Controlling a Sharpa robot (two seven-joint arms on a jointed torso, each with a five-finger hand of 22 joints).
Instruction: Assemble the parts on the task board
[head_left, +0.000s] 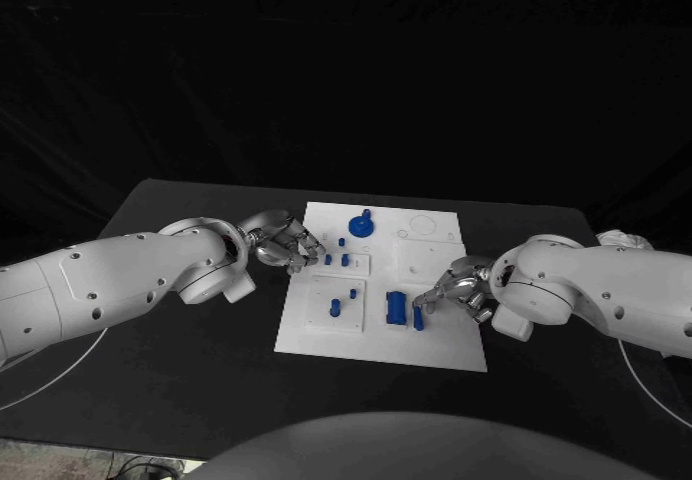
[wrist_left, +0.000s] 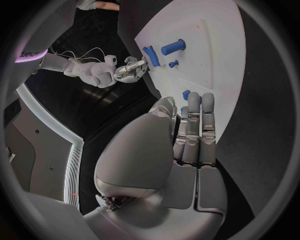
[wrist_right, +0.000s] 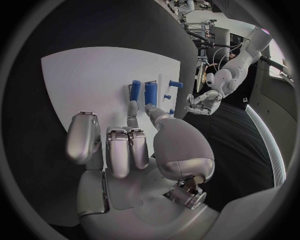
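black table, blue part just beside empty, loose-fingered right hand

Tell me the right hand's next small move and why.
Probably close the right hand on the long blue piece by the board's near right edge. The hand hovers right at that piece with fingers apart and nothing held; the left hand sits at the far-left pegs.

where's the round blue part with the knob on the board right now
In the head view the round blue part sits on the task board at its far end, on the left-hand side, beyond the small blue pegs near the left hand.
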